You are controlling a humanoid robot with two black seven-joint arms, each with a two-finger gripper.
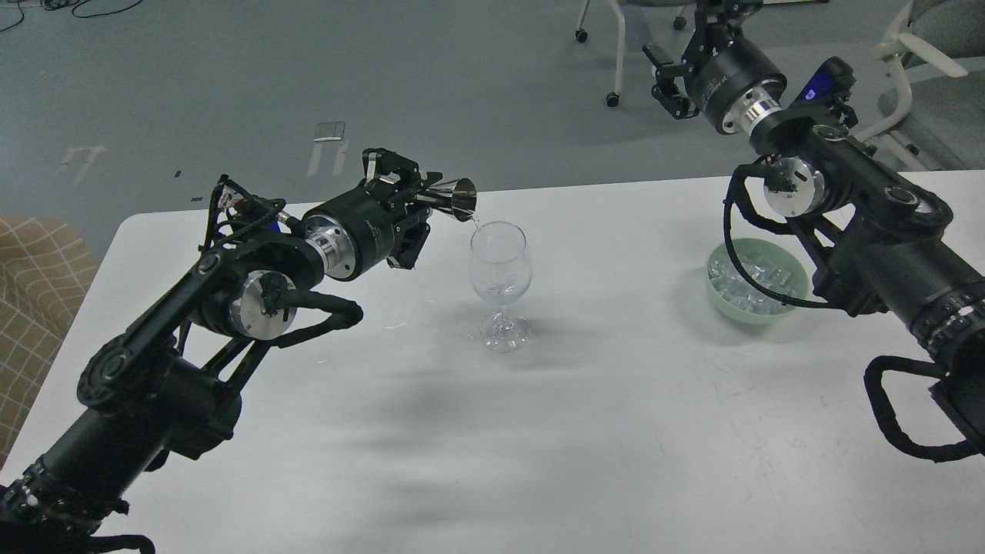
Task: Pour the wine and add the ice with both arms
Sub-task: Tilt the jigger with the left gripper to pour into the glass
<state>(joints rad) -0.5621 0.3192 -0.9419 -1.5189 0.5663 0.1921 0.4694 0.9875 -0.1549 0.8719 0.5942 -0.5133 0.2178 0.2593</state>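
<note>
A clear wine glass (pixel 500 273) stands upright on the white table (pixel 585 431), with a little clear wine (pixel 500 291) in its bowl. My left gripper (pixel 419 201) is shut on a small steel measuring cup (pixel 455 198), tipped on its side with its mouth over the glass's left rim. A thin clear stream (pixel 475 222) falls from the cup into the glass. My right gripper (pixel 668 77) is held high beyond the table's far edge, its fingers spread and empty. The ice (pixel 750 281) is several clear cubes in a pale green bowl (pixel 756 308), partly hidden by my right arm.
Office chairs (pixel 916 54) and chair legs on castors (pixel 612 98) stand on the grey floor behind the table. A checked tan cushion (pixel 35 292) lies left of the table. My two arms take up the table's left and right sides.
</note>
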